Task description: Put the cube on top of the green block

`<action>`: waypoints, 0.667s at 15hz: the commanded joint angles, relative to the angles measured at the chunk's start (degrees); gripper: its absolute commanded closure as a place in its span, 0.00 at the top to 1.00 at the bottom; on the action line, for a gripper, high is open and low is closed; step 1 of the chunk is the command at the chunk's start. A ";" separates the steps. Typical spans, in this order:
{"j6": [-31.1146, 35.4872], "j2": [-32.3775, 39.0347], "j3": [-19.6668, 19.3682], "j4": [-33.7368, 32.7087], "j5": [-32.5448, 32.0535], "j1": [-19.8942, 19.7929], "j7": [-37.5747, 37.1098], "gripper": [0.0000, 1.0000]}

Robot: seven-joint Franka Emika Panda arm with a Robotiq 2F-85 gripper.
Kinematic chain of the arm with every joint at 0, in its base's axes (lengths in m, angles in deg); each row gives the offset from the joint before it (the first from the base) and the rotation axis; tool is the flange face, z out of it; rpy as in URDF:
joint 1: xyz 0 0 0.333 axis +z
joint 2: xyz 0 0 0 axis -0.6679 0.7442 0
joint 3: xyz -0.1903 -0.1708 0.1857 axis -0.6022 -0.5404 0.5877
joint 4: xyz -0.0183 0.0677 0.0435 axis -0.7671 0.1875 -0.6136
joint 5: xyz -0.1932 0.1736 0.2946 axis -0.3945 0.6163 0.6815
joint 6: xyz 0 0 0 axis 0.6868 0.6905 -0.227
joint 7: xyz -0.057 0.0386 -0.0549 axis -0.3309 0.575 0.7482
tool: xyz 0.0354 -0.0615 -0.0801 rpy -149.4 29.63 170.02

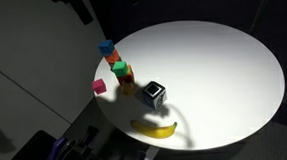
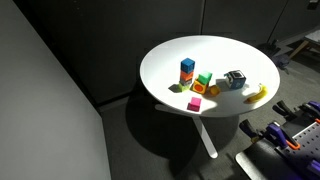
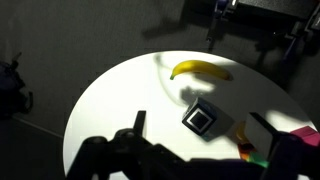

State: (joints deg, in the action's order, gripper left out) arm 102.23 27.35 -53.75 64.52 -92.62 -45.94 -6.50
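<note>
The cube (image 1: pixel 154 93) is dark with light panels and stands on the white round table, next to the coloured blocks; it also shows in an exterior view (image 2: pixel 235 79). The green block (image 1: pixel 119 68) sits in the row of small blocks and also shows in an exterior view (image 2: pixel 204 80). In the wrist view my gripper (image 3: pixel 201 126) is open and empty, above the table. The cube (image 3: pixel 203 120) appears between its two dark fingers, apart from both. The green block is not clear in the wrist view.
A banana (image 1: pixel 157 129) lies near the table's edge beside the cube, also in the wrist view (image 3: pixel 200 69). A blue block (image 1: pixel 105 47), a red-orange block (image 1: pixel 112 57) and a pink block (image 1: pixel 99 87) stand near the green one. The table edge (image 2: pixel 150 85) is close by.
</note>
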 commanded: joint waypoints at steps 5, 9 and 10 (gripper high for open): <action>10.58 5.65 0.11 -1.87 -0.47 2.25 1.43 1.00; 16.97 8.55 -0.40 -2.02 2.37 3.61 4.08 1.00; 18.10 9.27 -0.48 -2.11 3.29 3.99 4.88 1.00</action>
State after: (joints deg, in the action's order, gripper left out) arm 117.86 34.17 -53.40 64.17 -92.08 -43.12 -5.12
